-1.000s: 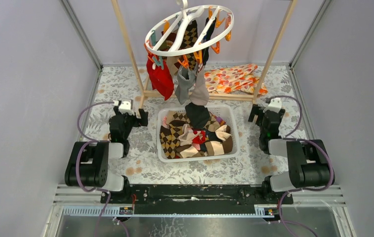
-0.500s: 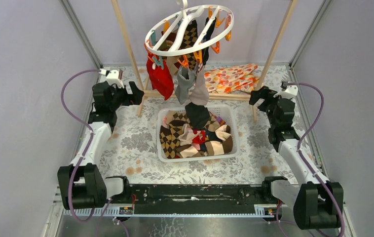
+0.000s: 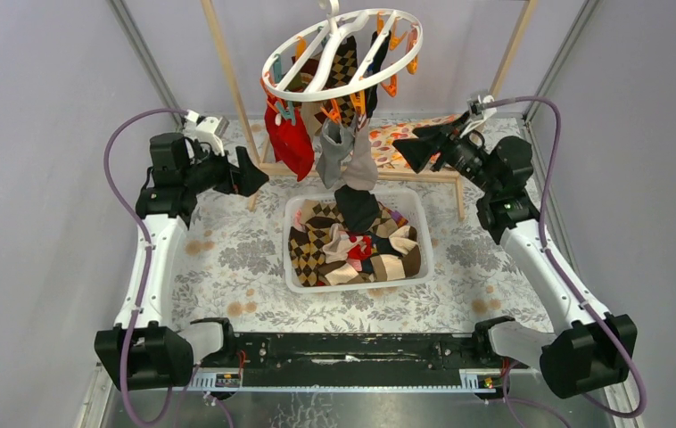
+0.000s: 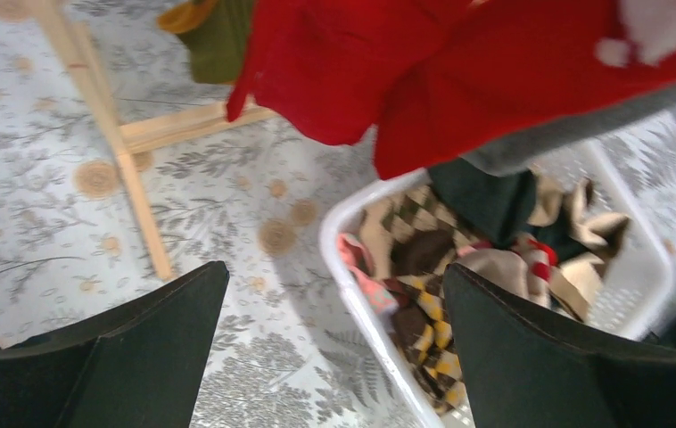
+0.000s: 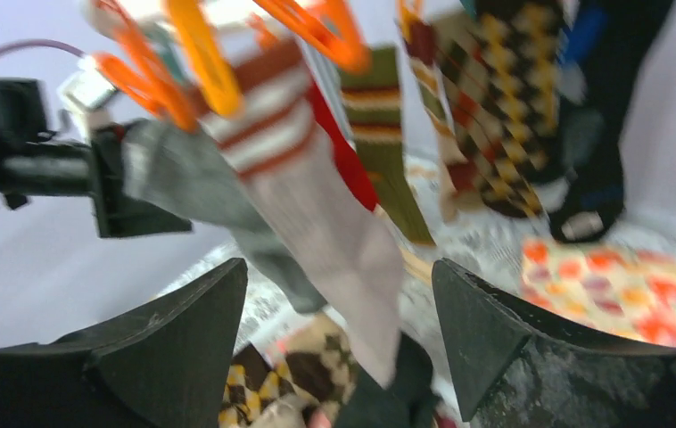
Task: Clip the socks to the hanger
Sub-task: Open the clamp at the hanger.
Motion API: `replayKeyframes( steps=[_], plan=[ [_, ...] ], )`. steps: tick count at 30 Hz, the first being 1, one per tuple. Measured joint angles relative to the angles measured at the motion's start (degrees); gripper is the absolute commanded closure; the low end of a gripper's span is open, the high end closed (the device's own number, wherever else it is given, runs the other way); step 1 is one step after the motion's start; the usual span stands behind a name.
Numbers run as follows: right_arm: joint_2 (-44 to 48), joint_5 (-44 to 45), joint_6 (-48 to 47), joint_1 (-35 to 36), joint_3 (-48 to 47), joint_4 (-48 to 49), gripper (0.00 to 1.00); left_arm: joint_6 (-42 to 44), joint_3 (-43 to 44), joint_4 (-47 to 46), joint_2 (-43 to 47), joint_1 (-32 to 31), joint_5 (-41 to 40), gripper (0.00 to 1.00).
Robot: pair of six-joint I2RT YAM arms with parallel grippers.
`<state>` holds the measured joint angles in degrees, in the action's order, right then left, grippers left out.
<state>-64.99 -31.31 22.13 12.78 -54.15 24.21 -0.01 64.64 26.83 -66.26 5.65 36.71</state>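
Both my grippers spread wide, gripping nothing | left gripper (image 3: 251, 174) at 9 o'clock of socks (image 3: 292, 143) on the hanger (image 3: 312, 92), right gripper (image 3: 404, 150) at 3 | bin (image 3: 289, 259) at 6

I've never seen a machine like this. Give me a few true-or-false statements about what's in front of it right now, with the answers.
1. A red sock hangs from the hanger. True.
2. The left end effector is gripping a sock. False: its fingers are spread apart with nothing between them.
3. The white basket has nothing in it. False: it holds a pile of socks, some of them brown-and-tan checked.
4. The right end effector is open and holds nothing. True.
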Motion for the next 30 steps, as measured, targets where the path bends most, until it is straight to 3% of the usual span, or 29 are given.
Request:
replayKeyframes(
  steps=[4, 8, 13, 21, 30],
  plan=[
    [-3.08, -3.91, 0.72, 1.79, -7.21, 3.43, 0.21, 1.03, 1.86, 4.48, 0.02, -0.22, 6.03, 0.01],
    [-8.37, -8.96, 2.47, 1.79, -13.75, 6.49, 0.16, 1.95, 1.97, 8.13, 0.17, -1.33, 10.21, 0.01],
    [-17.77, -20.02, 6.10, 1.29, -22.60, 7.06, 0.14, 3.15, 2.82, 11.85, 0.17, -2.21, 13.57, 0.01],
    [-25.05, -30.69, 24.17, -2.58, -24.00, 23.54, 0.16, 4.87, 3.37, 14.75, 0.87, -2.73, 16.70, 0.01],
    [-27.56, -34.32, 34.27, -4.57, -26.08, 34.10, 0.13, 5.11, 4.13, 15.76, 0.94, -3.50, 18.25, 0.01]
  ],
)
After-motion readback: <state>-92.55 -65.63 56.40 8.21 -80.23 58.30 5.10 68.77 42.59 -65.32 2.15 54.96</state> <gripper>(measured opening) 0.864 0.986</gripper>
